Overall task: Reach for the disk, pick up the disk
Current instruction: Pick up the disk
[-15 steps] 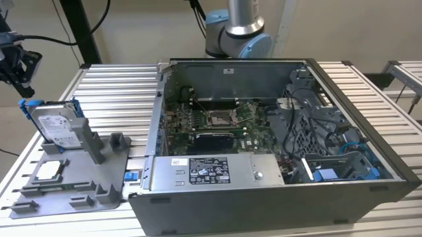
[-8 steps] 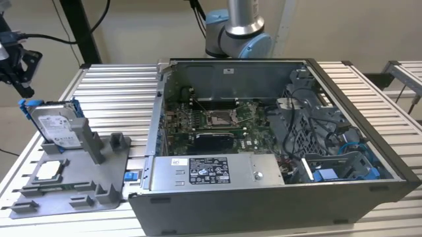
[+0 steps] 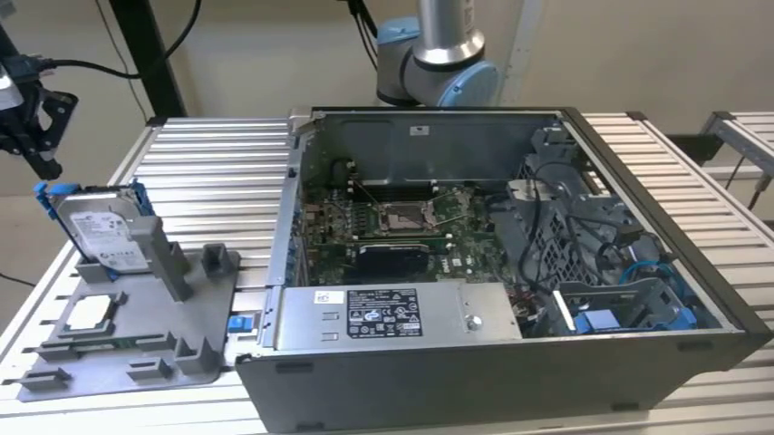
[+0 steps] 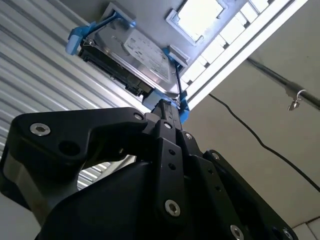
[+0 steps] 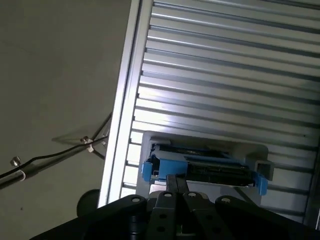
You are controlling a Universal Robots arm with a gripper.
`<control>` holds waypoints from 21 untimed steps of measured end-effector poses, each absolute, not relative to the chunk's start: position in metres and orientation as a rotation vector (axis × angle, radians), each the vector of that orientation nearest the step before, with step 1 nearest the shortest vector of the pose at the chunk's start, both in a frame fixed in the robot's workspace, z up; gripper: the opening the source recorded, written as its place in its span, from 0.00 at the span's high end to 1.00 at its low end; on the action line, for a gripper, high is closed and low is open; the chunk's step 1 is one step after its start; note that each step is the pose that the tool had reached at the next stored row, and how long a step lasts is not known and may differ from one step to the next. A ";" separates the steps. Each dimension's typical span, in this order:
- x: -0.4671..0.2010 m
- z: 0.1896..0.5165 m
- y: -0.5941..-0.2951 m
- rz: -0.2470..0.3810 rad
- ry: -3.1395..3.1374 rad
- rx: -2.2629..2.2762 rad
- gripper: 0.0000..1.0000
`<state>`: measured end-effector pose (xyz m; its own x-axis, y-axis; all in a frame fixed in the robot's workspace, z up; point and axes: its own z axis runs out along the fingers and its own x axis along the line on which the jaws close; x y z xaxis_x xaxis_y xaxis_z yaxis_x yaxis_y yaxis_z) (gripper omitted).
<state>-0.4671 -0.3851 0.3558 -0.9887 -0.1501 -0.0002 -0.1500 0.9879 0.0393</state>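
Exterior view, end effector (image 3: 47,166) just above disk (image 3: 104,227), standing in grey holder (image 3: 194,308)

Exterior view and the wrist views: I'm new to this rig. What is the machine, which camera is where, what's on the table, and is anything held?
The machine is one robot arm, its base behind the open computer case. The exterior view comes from a camera off the arm, looking over the slatted table. Both wrist views come from cameras riding on the arm, looking past the black gripper. At the exterior view's left sits a grey holder. The blue-framed disk stands on edge in it, and a small square chip lies flat on it. The gripper hangs just above the disk. The disk is not lifted; whether the gripper touches it I cannot tell.
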 end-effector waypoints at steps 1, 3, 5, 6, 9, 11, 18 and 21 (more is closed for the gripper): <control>-0.467 0.356 -0.385 -0.062 -3.129 0.236 1.00; -0.467 0.356 -0.385 -0.062 -3.129 0.237 1.00; -0.467 0.356 -0.385 -0.062 -3.129 0.237 1.00; -0.467 0.356 -0.385 -0.062 -3.129 0.237 1.00; -0.467 0.356 -0.385 -0.062 -3.129 0.245 1.00; -0.467 0.356 -0.385 -0.062 -3.127 0.264 1.00; -0.467 0.356 -0.385 -0.060 -3.113 0.382 1.00; -0.467 0.356 -0.385 -0.060 -3.105 0.441 1.00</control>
